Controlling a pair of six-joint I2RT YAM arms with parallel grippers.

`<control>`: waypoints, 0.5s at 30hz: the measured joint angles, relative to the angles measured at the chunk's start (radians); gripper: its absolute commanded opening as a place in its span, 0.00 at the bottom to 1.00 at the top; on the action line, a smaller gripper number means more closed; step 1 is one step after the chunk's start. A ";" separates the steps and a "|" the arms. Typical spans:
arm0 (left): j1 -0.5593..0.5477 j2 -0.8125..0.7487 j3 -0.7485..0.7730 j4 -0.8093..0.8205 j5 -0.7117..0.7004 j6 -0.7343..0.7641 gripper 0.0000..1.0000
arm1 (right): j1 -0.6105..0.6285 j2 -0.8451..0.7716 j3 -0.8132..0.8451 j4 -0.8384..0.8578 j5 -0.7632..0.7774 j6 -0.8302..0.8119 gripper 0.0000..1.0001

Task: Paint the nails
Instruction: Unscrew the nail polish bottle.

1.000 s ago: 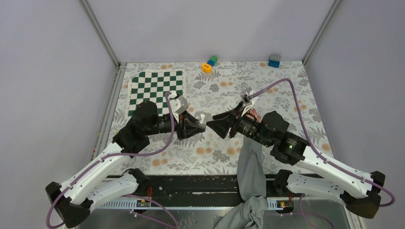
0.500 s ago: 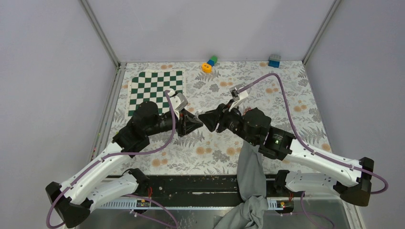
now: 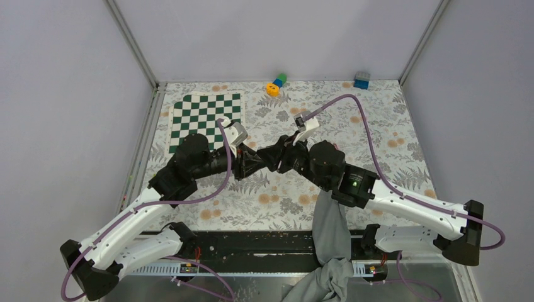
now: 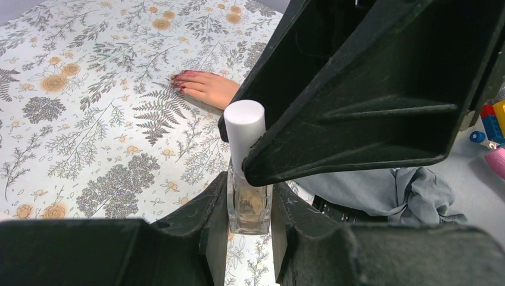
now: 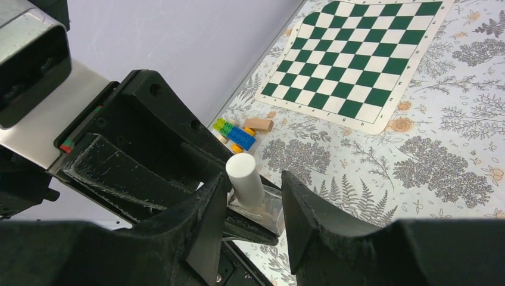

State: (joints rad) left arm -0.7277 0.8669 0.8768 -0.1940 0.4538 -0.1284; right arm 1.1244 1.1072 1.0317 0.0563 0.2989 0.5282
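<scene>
step: uncapping polish | left gripper [image 4: 250,199] clamped on bottle [image 4: 247,211] | right gripper [image 5: 253,192] part-open astride cap [image 4: 244,128], gaps both sides | nails [image 4: 180,83] upper centre of left-wrist view, on bench [image 4: 89,125] | next, likely: close squarely on cap, twist off

top: high overhead, looking down, far | wrists: close, facing each other | shared: white-capped bottle [image 4: 241,137]

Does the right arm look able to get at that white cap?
Probably yes: the right gripper, open, straddles the white cap, which stands clear above the left gripper holding the bottle.
</scene>
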 measured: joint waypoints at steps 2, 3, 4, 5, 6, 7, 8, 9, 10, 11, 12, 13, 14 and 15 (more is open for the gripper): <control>0.000 0.001 0.000 0.000 -0.002 0.000 0.00 | 0.001 0.006 0.004 -0.001 0.008 -0.001 0.45; 0.000 0.002 0.000 0.000 -0.003 0.000 0.00 | 0.001 0.008 0.006 -0.001 0.010 -0.001 0.45; 0.000 0.003 0.000 0.000 -0.003 0.000 0.00 | 0.002 0.008 0.011 -0.003 0.014 -0.005 0.44; 0.000 0.005 0.000 0.000 -0.005 -0.001 0.00 | 0.002 0.008 0.016 -0.003 0.017 -0.007 0.44; 0.000 0.006 0.000 -0.001 -0.006 -0.001 0.00 | 0.002 0.008 0.022 -0.002 0.022 -0.009 0.43; 0.000 0.007 0.000 -0.001 -0.006 -0.001 0.00 | 0.002 0.008 0.029 -0.003 0.025 -0.011 0.43; 0.000 0.008 0.000 -0.001 -0.006 -0.001 0.00 | 0.002 0.008 0.035 -0.002 0.026 -0.012 0.42; 0.000 0.008 0.000 -0.002 -0.006 -0.002 0.00 | 0.002 0.008 0.039 -0.002 0.027 -0.014 0.42; 0.000 0.008 0.000 -0.001 -0.007 -0.002 0.00 | 0.002 0.008 0.043 -0.003 0.029 -0.015 0.42; 0.000 0.008 0.000 -0.002 -0.007 -0.002 0.00 | 0.002 0.009 0.046 -0.002 0.030 -0.016 0.42; 0.000 0.008 0.000 -0.002 -0.006 -0.002 0.00 | 0.002 0.010 0.047 -0.003 0.031 -0.016 0.42; 0.000 0.008 0.000 -0.002 -0.007 -0.002 0.00 | 0.002 0.011 0.048 -0.003 0.031 -0.016 0.42; 0.000 0.008 0.000 -0.002 -0.007 -0.003 0.00 | 0.002 0.014 0.048 -0.003 0.031 -0.016 0.42; 0.000 0.008 0.000 -0.002 -0.007 -0.003 0.00 | 0.002 0.017 0.048 -0.005 0.031 -0.016 0.42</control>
State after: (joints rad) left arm -0.7277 0.8745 0.8768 -0.1955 0.4469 -0.1310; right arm 1.1263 1.1240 1.0801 0.0513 0.3298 0.5121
